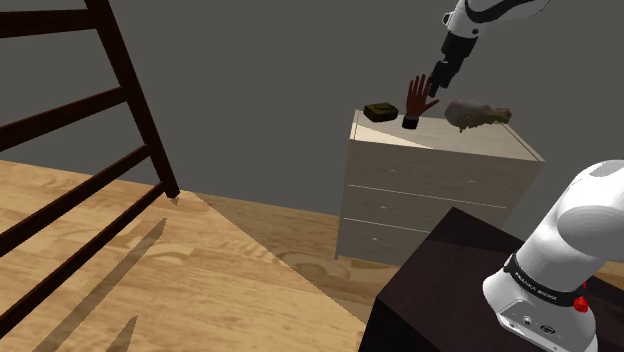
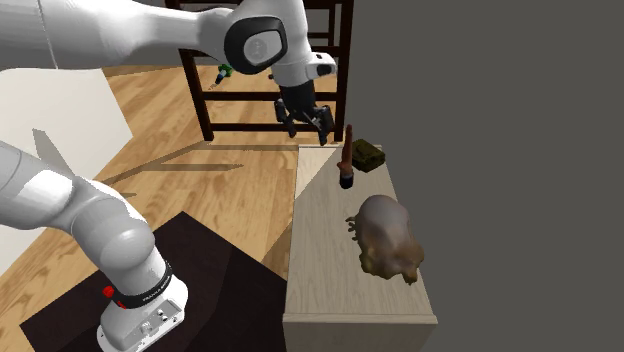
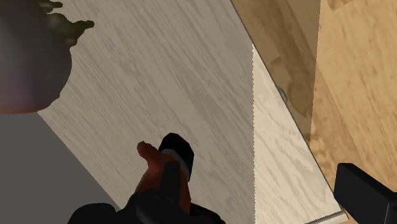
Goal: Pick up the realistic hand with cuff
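A brown hand (image 1: 418, 99) with a black cuff stands upright, fingers up, near the middle of the pale dresser top (image 1: 440, 140). In the second exterior view the hand (image 2: 347, 155) rises near the dresser's far end. My black gripper (image 1: 440, 85) hangs just above and beside it, open, out over the dresser's front edge (image 2: 308, 122). In the wrist view the hand (image 3: 156, 170) and its cuff (image 3: 177, 147) show close against one finger, while the other finger (image 3: 366, 191) stands far off. Nothing is clasped by the gripper (image 3: 254, 203).
A dark olive box (image 2: 366, 154) lies just beyond the hand. A lumpy brown animal figure (image 2: 388, 236) lies on the dresser's near half. A dark wooden frame (image 1: 90, 150) stands on the wood floor. My dark stand (image 1: 440, 290) sits before the drawers.
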Controlling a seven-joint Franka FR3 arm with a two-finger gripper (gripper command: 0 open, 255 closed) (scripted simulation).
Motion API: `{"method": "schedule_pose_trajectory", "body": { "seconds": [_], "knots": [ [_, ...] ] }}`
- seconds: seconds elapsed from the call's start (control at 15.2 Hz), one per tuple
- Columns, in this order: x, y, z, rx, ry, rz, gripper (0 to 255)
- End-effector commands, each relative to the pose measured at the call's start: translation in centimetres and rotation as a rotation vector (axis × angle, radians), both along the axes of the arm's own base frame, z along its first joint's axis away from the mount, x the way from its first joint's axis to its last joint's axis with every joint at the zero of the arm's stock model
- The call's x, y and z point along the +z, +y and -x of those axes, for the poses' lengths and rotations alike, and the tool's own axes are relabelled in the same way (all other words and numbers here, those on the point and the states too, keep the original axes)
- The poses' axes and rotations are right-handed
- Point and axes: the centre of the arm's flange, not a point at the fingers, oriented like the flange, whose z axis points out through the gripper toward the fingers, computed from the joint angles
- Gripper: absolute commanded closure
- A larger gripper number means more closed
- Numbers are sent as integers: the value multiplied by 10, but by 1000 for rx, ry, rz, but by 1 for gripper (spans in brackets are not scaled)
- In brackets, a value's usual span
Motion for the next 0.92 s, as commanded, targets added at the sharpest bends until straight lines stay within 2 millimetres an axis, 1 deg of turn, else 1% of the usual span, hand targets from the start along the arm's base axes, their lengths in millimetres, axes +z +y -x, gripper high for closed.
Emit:
{"method": "schedule_pose_trajectory", "body": {
  "seconds": [0.0, 0.26, 0.33, 0.86],
  "knots": [
    [-5, -24, -12, 1, -15, 13, 0],
    [-14, -66, -34, 0, -44, 34, 0],
    [-15, -73, -38, 0, -49, 38, 0],
    [-55, -73, -38, 0, -49, 38, 0]
  ]
}}
